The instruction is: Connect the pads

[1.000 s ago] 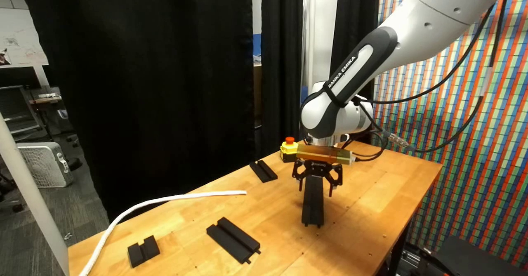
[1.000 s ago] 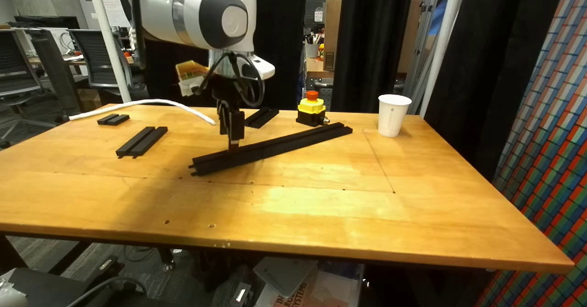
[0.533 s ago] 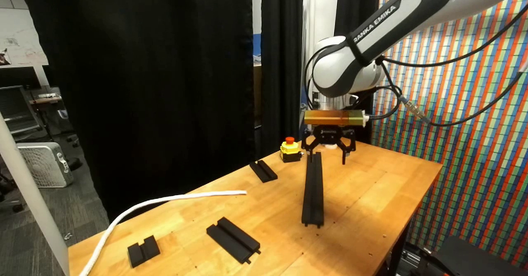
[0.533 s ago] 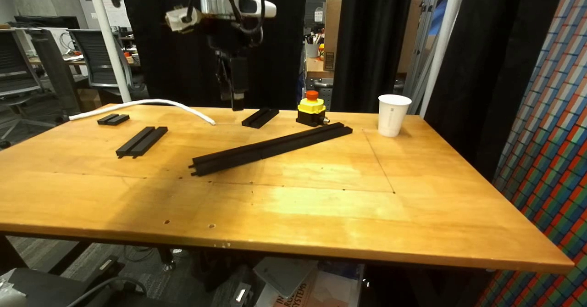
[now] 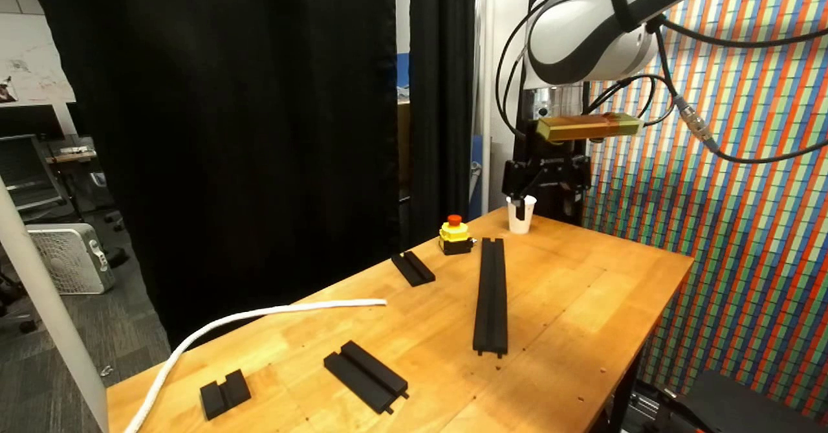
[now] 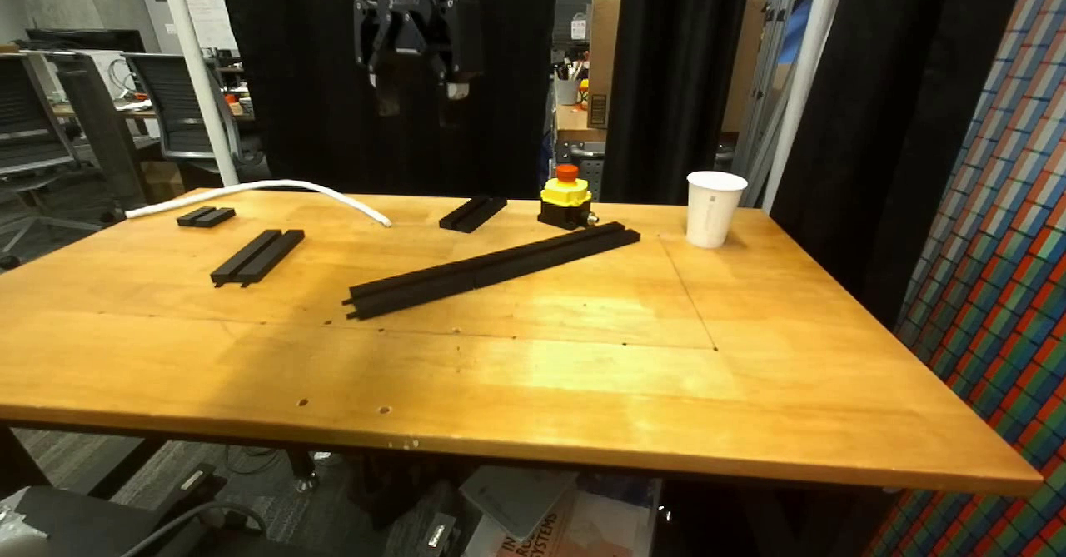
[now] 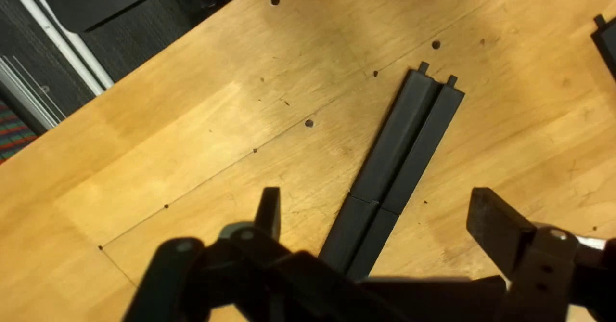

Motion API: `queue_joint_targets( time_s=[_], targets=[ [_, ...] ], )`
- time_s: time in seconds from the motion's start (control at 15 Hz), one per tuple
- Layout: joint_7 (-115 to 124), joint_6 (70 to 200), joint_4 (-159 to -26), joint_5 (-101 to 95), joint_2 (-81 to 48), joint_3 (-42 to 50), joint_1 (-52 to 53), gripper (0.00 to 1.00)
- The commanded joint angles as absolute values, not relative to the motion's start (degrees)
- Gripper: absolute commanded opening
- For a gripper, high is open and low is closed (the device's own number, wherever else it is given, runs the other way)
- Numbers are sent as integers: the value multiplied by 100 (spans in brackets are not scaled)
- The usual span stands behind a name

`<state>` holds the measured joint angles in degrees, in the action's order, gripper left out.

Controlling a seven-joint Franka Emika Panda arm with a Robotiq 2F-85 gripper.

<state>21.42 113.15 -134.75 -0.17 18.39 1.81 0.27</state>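
Two matte-black pads lie end to end as one long narrow bar [image 5: 492,297] on the table, also in an exterior view [image 6: 533,258]. In the wrist view the bar [image 7: 404,144] shows a thin seam across it and two pegs at its far end. My gripper [image 5: 544,206] is open and empty, high above the table, also in an exterior view [image 6: 418,97]. In the wrist view the open fingers [image 7: 375,201] frame the bar from above. Three loose pads lie apart: a hand-length pad [image 5: 361,378] with pegs, a short blocky pad [image 5: 237,389] and a pad [image 5: 407,271] near the back edge.
A yellow and black emergency stop with a red button [image 5: 455,240] stands near the bar's far end. A white paper cup [image 6: 714,211] stands near the table's corner. A white cord [image 6: 287,182] lies along the back edge. Black curtains hang behind the table.
My gripper, low with its fingers around the bar a second ago, has risen well above the table, moved back and turned. The bar and loose pads have not moved.
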Motion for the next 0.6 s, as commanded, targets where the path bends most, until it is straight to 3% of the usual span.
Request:
queue_joint_targets(
  time_s=[0.0, 0.33, 0.4, 0.53],
  targets=[
    [841, 10931, -13716, -199, 2430, 256, -134, 100],
    [-522, 11110, -14620, -815, 3392, 482, -347, 100],
    [-115, 10907, -14122, -591, 2775, 344, -282, 100],
    [-365, 10953, -14421, -705, 3091, 439, -348, 100]
  ],
)
